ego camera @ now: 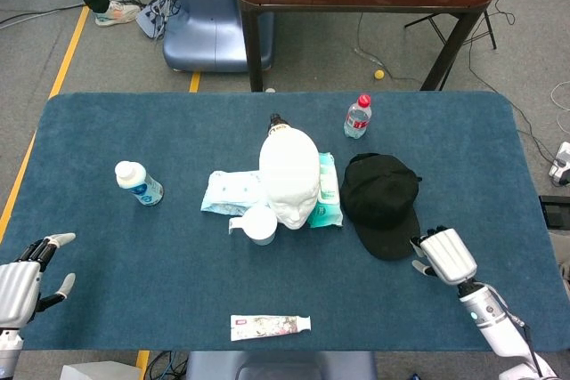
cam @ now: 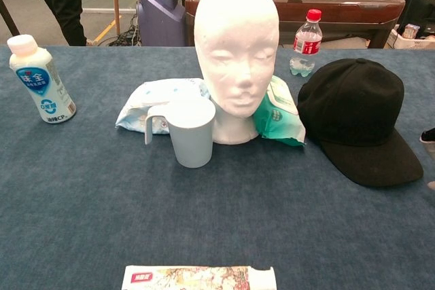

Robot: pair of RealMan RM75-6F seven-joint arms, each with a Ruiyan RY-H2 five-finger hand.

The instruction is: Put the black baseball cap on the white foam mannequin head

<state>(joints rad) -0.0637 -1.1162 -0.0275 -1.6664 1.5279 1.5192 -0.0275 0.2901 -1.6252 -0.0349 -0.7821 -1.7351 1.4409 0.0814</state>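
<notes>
The black baseball cap [ego camera: 381,203] [cam: 360,120] lies flat on the blue table, brim toward me, just right of the white foam mannequin head [ego camera: 289,175] [cam: 236,52], which stands upright and bare. My right hand [ego camera: 443,255] hovers close to the cap's brim at its front right, fingers apart, holding nothing; only its fingertips [cam: 428,136] show at the chest view's right edge. My left hand [ego camera: 27,278] waits at the table's near left corner, fingers spread and empty.
A white mug [cam: 189,130] stands in front of the mannequin head. Wipe packs [cam: 160,103] [cam: 280,119] lie on either side of it. A water bottle [ego camera: 357,117] stands behind the cap, a white bottle [ego camera: 138,183] far left, a tube [ego camera: 270,327] near the front edge.
</notes>
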